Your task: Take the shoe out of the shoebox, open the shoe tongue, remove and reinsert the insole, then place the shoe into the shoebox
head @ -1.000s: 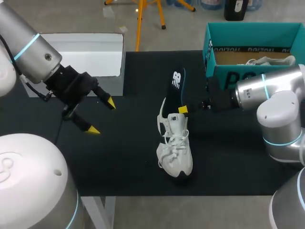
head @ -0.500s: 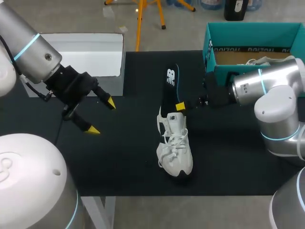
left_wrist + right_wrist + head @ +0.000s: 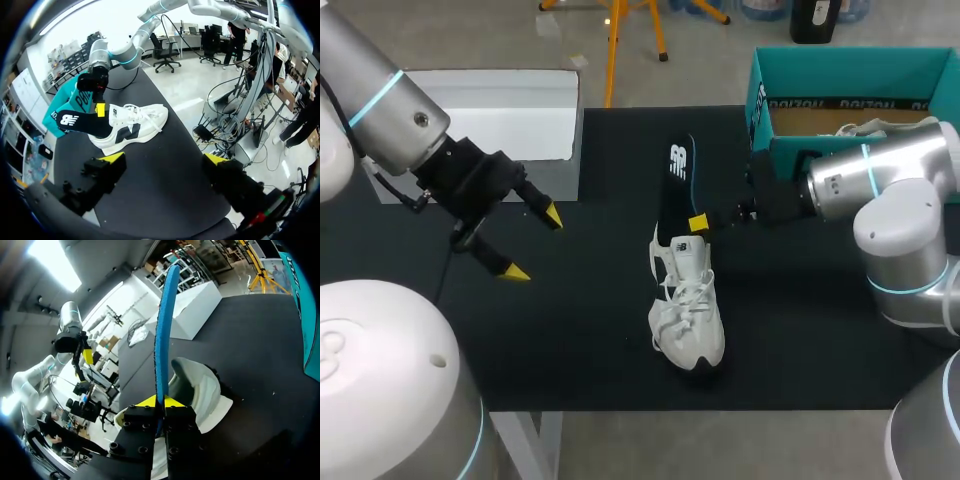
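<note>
A white lace-up shoe (image 3: 688,305) lies on the black table mat, toe toward the front edge. Its dark insole (image 3: 675,192), blue on the underside, stands up out of the heel opening, and my right gripper (image 3: 698,223) is shut on the insole's lower edge. In the right wrist view the insole (image 3: 164,330) rises edge-on from between the yellow tips of my right gripper (image 3: 159,401), with the shoe (image 3: 197,390) just ahead. My left gripper (image 3: 532,243) hangs open over the mat's left side, well away from the shoe (image 3: 132,127). The teal shoebox (image 3: 790,105) stands at the back right.
A second white shoe (image 3: 880,127) lies inside the teal box. A white box (image 3: 505,110) sits at the back left beside the mat. Bare mat lies between my left gripper (image 3: 162,159) and the shoe.
A second ago the insole leaned toward the right; my right gripper has shifted it left and stood it more upright. No visible change over the last half second. The left arm is unmoved.
</note>
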`<state>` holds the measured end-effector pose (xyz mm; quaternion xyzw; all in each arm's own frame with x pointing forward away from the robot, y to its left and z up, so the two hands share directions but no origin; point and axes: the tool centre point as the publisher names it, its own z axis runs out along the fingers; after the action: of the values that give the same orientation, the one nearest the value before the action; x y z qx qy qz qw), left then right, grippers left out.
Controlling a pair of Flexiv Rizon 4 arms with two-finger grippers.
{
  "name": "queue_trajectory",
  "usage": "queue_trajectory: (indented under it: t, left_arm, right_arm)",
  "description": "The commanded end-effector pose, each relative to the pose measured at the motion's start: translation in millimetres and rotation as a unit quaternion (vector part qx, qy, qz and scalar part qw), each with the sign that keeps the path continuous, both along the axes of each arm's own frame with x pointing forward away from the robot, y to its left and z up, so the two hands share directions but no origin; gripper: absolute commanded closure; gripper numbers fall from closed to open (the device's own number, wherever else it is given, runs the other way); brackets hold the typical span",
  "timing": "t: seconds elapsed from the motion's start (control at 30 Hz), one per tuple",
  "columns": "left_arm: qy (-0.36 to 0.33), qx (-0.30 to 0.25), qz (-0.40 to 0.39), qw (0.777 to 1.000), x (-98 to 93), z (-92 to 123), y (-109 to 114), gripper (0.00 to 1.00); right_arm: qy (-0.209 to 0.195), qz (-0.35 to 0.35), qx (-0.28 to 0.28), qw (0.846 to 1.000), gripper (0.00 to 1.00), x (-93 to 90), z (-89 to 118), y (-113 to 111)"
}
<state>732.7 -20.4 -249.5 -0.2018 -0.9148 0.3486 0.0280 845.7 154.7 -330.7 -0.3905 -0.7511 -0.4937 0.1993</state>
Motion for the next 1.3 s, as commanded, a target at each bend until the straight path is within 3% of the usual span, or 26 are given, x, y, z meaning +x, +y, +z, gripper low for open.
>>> queue_trajectory:
  t: [0.03, 0.07, 0.1, 0.33, 0.77, 0.83, 0.87, 0.9, 1.3]
  left_arm:
    - [0.001, 0.003, 0.000, 1.000, 0.6, 0, 0, 0.00]
    - [0.001, 0.003, 0.000, 1.000, 0.6, 0, 0, 0.00]
    - [0.001, 0.003, 0.000, 1.000, 0.6, 0, 0, 0.00]
    - [0.001, 0.003, 0.000, 1.000, 0.6, 0, 0, 0.00]
    - [0.001, 0.003, 0.000, 1.000, 0.6, 0, 0, 0.00]
    - [0.001, 0.003, 0.000, 1.000, 0.6, 0, 0, 0.00]
    - [0.001, 0.003, 0.000, 1.000, 0.6, 0, 0, 0.00]
    - [0.001, 0.003, 0.000, 1.000, 0.6, 0, 0, 0.00]
    - [0.001, 0.003, 0.000, 1.000, 0.6, 0, 0, 0.00]
  right_arm:
    - [-0.003, 0.002, 0.000, 1.000, 0.55, 0.7, -3, 2]
    - [-0.001, 0.001, 0.000, 1.000, 0.16, 0.3, -3, 2]
    - [0.000, 0.002, 0.001, 1.000, 0.00, 0.0, -3, 2]
    - [-0.002, 0.005, 0.000, 1.000, 0.00, -1.1, 0, 2]
    - [-0.035, 0.006, -0.022, 0.999, 0.00, 17.8, 17, 2]
    - [-0.033, 0.004, -0.032, 0.999, 0.55, 17.5, 16, 4]
    - [-0.032, 0.002, -0.032, 0.999, 0.63, 17.4, 16, 4]
    - [-0.031, -0.001, -0.038, 0.999, 1.00, 17.2, 15, 4]
    - [-0.035, 0.007, -0.043, 0.998, 1.00, 16.7, 11, 6]
